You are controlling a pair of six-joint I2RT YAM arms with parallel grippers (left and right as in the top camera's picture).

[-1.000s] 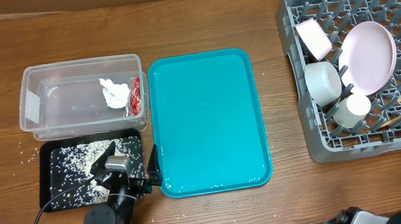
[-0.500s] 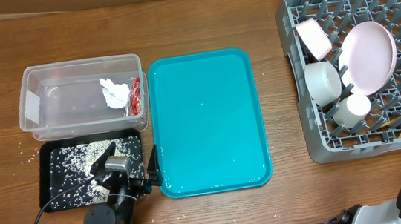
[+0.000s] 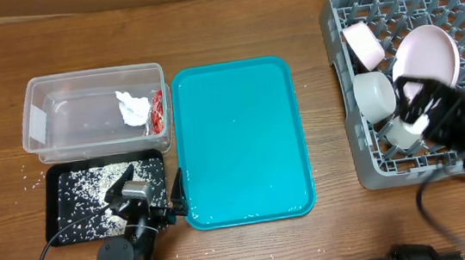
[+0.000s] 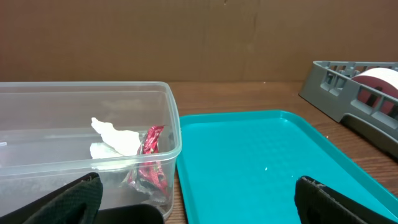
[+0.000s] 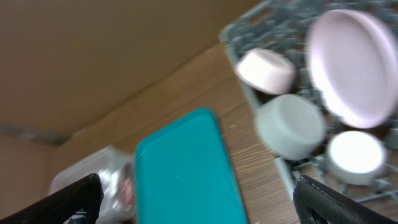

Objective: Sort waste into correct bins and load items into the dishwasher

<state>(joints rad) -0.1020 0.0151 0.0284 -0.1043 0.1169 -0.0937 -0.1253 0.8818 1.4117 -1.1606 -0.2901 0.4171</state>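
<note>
**Near zone.** The left gripper (image 3: 148, 193) is hovering over the near-right part of the black tray (image 3: 48, 206). Its fingers are standing wide apart and gripping nothing. One finger is sitting just beside the near-left corner of the teal tray (image 3: 242, 142). The black tray is lying flat on the wooden table (image 3: 229, 18) and is carrying a scatter of rice grains (image 3: 91, 184). Stray grains (image 3: 19, 175) are lying on the bare wood to the left of it.

**Right side.** In its wrist view, the right gripper (image 5: 208, 198) is showing both fingers far apart with nothing between them. In the overhead view the right arm (image 3: 462, 127) is appearing as a blur over the near-right part of the dish rack (image 3: 341, 75), covering whatever is lying beneath it.

**Middle zone.** The teal tray is lying between the two bins and the dish rack. The clear tub (image 3: 50, 123) is sitting just beyond the black tray, with its right wall just beside the teal tray. Inside, at the right end, the white tissue (image 3: 132, 108) is lying against the red wrapper (image 3: 157, 110), which is resting along the right wall.

**Rack contents.** The cup (image 3: 406, 129) is sitting nearest. A bowl (image 3: 374, 95) is sitting beyond it, and a second bowl (image 3: 364, 44) is tilting farther back. The plate (image 3: 424, 62) is leaning on edge to their right.

**Far zone.** A plain brown wall (image 4: 186, 37) is rising behind the table's far edge.
</note>
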